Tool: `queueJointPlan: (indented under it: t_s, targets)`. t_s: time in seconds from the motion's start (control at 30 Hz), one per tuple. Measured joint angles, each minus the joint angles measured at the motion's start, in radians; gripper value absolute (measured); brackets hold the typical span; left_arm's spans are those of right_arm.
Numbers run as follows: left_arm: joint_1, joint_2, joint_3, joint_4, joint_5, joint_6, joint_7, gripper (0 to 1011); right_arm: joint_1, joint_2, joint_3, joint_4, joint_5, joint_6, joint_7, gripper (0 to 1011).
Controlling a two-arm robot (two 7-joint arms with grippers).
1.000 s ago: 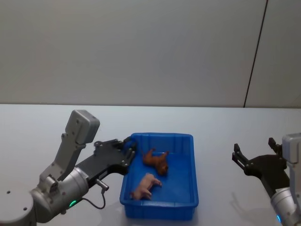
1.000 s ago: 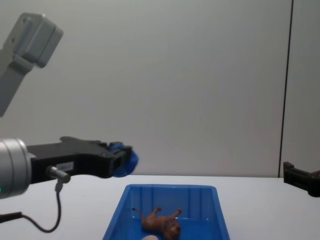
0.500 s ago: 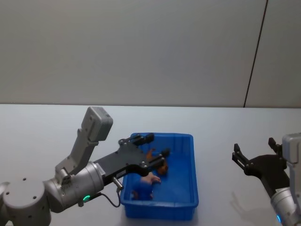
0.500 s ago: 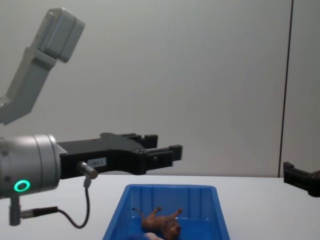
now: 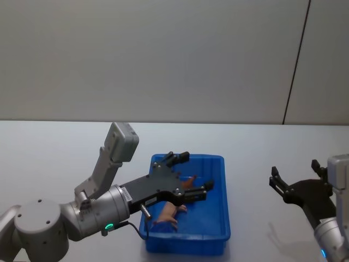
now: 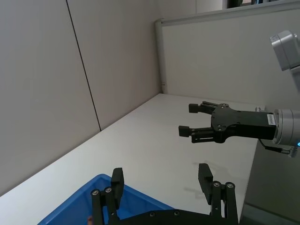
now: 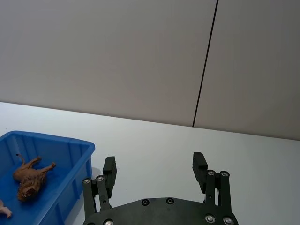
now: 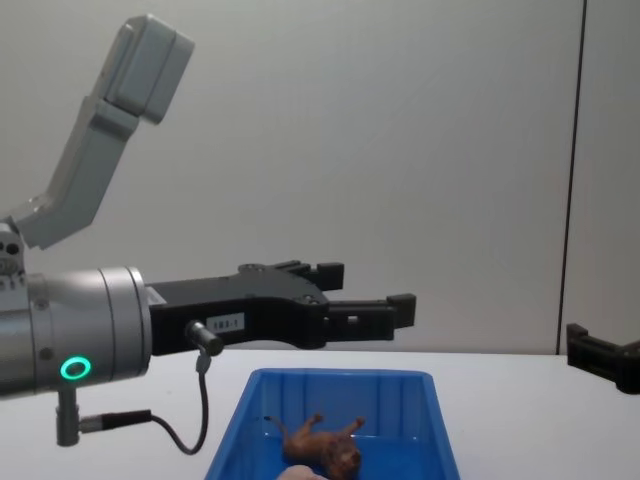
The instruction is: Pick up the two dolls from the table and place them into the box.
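Hovering above the box (image 5: 218, 224), the left gripper (image 5: 192, 173) has its black fingers spread wide and holds nothing. Below it lie two dolls: a brown four-legged animal (image 8: 322, 447) sprawled near the far wall, and a pale pink one (image 5: 169, 214) (rounded, partly hidden by the gripper) nearer the front. The box is glossy blue plastic with sloping ribbed walls, on the plain white table (image 5: 49, 153). The right gripper (image 5: 284, 184) hangs off to the right, fingers apart and empty.

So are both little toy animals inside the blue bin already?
Yes, both in. The brown doll and the pale doll lie on the box floor; the open left gripper above holds nothing.
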State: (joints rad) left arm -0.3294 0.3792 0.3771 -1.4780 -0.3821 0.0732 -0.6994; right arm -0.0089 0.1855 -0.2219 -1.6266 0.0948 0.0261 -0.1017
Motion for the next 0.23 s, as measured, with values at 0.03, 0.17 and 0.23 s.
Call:
queueJointPlan:
  t_s: [0.03, 0.17, 0.23]
  targets:
    - [-0.001, -0.001, 0.0, 0.002, 0.0, -0.001, -0.003, 1001, 0.0, 0.0, 0.0, 0.0, 0.0, 0.0, 0.0, 1001]
    - [-0.008, -0.006, 0.002, 0.011, -0.002, -0.005, -0.018, 1001, 0.0, 0.0, 0.0, 0.0, 0.0, 0.0, 0.0, 1001]
    - [-0.009, -0.007, 0.003, 0.013, -0.002, -0.006, -0.022, 1001, 0.0, 0.0, 0.0, 0.0, 0.0, 0.0, 0.0, 1001]
